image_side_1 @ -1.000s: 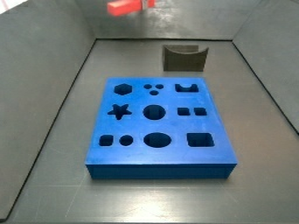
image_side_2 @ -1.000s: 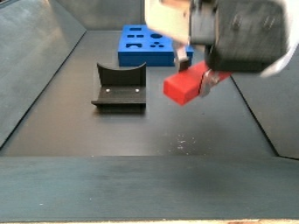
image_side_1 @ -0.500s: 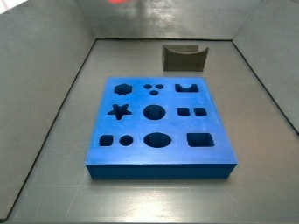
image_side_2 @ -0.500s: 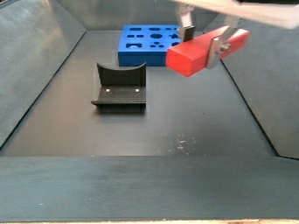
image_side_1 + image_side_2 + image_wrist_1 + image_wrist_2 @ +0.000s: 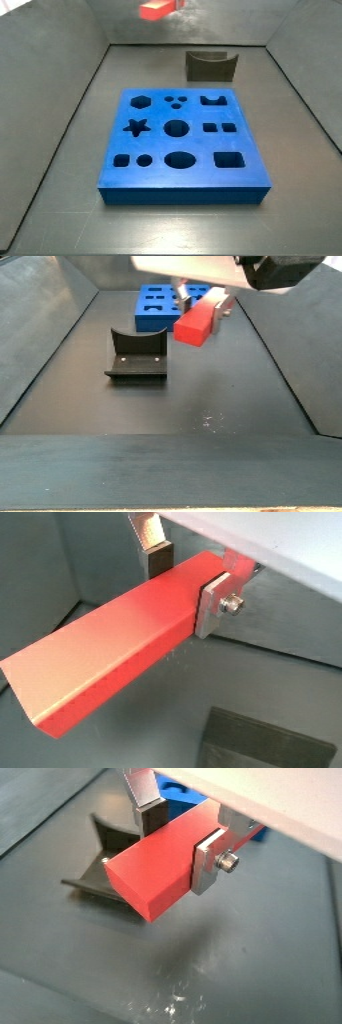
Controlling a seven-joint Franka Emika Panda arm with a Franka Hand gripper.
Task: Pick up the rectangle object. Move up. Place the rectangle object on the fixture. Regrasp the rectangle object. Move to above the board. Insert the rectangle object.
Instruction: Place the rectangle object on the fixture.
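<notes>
My gripper (image 5: 201,306) is shut on the red-orange rectangle object (image 5: 195,326) and holds it in the air, its long axis about level. Both wrist views show the silver fingers (image 5: 214,604) (image 5: 209,861) clamping the block (image 5: 114,647) (image 5: 158,868) across its sides. In a side view the block (image 5: 158,10) shows at the top edge, high above the floor. The dark notched fixture (image 5: 136,358) (image 5: 210,66) stands on the floor below and beside the block; it also shows in a wrist view (image 5: 96,870). The blue board (image 5: 182,145) (image 5: 163,304) lies flat with its cut-out holes.
Grey walls close in the work floor on both sides (image 5: 60,110) (image 5: 40,326). A few pale scuffs mark the floor (image 5: 206,420) near the front.
The gripper has carried the block away from the near camera, toward the board and fixture. In the board-side view the block still shows at the top edge.
</notes>
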